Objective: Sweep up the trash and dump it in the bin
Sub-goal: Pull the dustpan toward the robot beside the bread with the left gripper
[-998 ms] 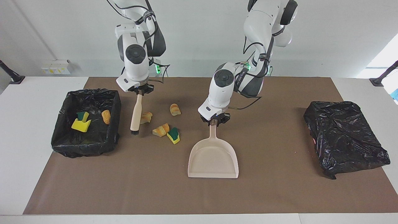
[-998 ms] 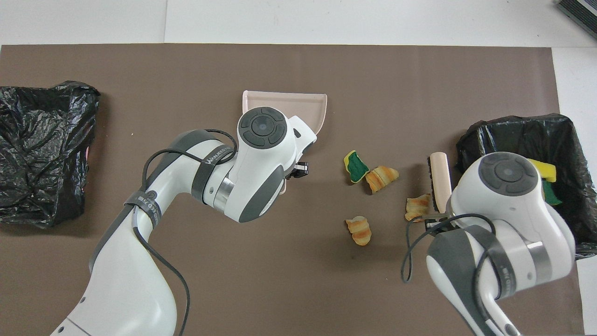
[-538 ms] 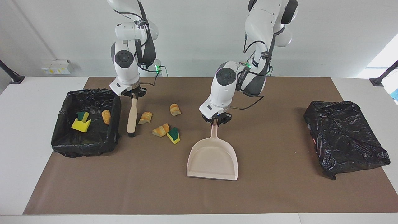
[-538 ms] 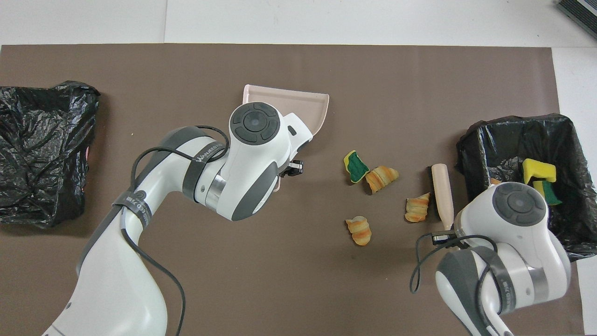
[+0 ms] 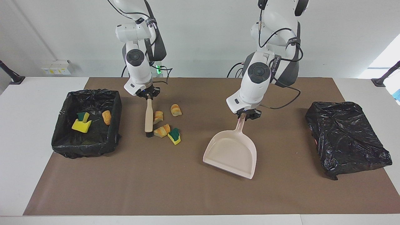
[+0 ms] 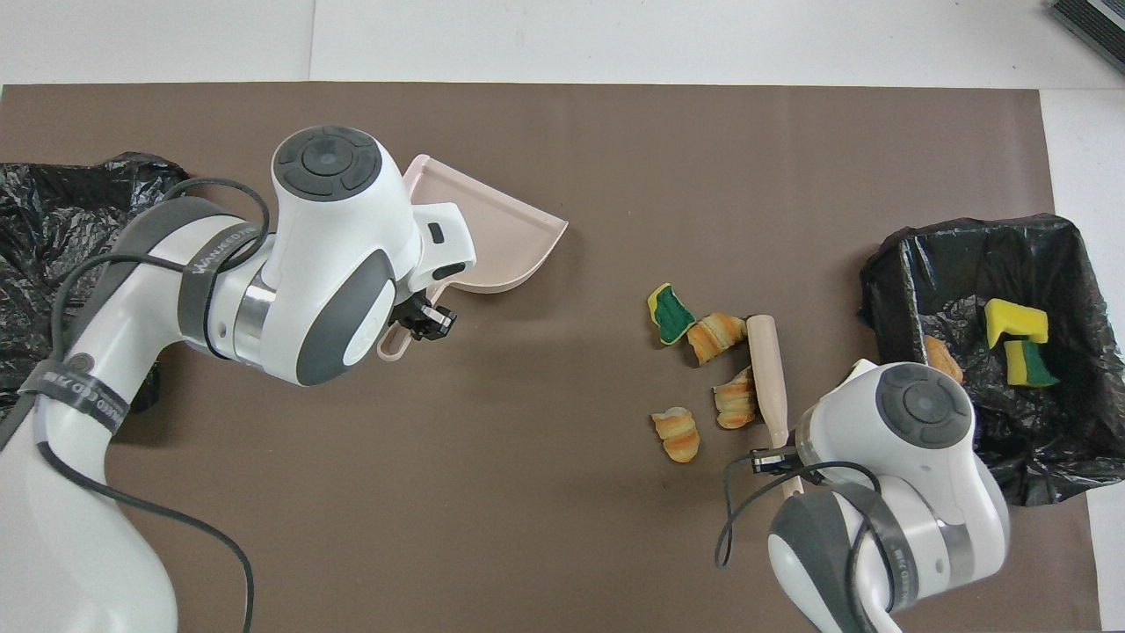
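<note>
Open bin (image 5: 116, 103), lined with black plastic, at the right arm's end of the counter (image 5: 37, 93): holds a yellow sponge piece (image 5: 81, 125), a green-backed piece (image 5: 83, 116) and one orange-tan chunk (image 5: 106, 117). Right tool (image 5: 148, 97), over the brown mat (image 5: 187, 193) beside the bin: clamped tight on the handle end of the brush (image 5: 148, 117), which slants down to black bristles touching the mat. Loose trash on the mat, between brush and dustpan: one bread-like chunk (image 5: 158, 117) touching the brush handle; a second chunk (image 5: 162, 130) just beside the bristles, touching a green-backed sponge scrap (image 5: 174, 136); a third chunk (image 5: 176, 109) apart from these, nearer the robots. Left tool (image 5: 247, 115), over the middle of the mat: gripped narrowly on the handle tip of the beige dustpan (image 5: 231, 153), whose pan lies angled on the mat, well apart from the scraps, with nothing in it. Crumpled black bag (image 5: 347, 137), at the left arm's end of the counter, lying on the mat edge.
</note>
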You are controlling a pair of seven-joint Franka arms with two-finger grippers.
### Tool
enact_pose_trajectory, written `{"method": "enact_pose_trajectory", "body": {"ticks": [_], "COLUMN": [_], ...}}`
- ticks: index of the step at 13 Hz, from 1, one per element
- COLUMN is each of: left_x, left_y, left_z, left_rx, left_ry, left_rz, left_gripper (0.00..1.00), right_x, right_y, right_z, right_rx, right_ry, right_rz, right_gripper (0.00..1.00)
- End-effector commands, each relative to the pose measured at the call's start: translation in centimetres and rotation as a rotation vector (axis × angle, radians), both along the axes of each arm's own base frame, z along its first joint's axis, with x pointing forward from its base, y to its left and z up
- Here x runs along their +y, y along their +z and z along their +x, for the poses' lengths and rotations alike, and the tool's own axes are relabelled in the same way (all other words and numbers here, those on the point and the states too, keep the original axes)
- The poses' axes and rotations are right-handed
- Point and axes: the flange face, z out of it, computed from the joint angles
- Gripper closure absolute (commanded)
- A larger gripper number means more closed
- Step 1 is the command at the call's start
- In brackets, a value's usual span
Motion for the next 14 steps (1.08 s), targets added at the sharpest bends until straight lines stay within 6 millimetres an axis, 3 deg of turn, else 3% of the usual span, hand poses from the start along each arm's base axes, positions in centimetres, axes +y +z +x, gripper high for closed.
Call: {"method": "enact_pose_trajectory", "body": {"ticks": [1,5,8,11,14], "left_x": [4.4,10.3,12.1,14.2,14.1], "left_y": [2.0,2.4,1.3,-0.6,-1.6], "left_z": [-3.6,-7.4,-10.2,-13.8,-15.2], "left_rx": [0.005,0.042,0.08,0.107,0.054], "left_ry": [-0.162,-0.327,-0.49,-0.637,-0.689], "left_rz": [0.043,0.041,0.055,0.07,0.058], "left_gripper": [1.0,1.0,1.0,1.0,1.0], "right_x": [3.9,10.1,14.3,15.2,13.5], "right_y": [-0.4,0.4,0.5,1.3,3.3], "right_z": [-0.1,-0.8,-1.2,-0.6,-0.1], "right_rx": [-0.007,0.009,0.01,0.035,0.047], "right_ry": [-0.054,-0.116,-0.191,-0.169,-0.089], "right_rz": [0.005,0.057,0.075,0.079,0.055], "right_gripper": [1.0,1.0,1.0,1.0,1.0]}}
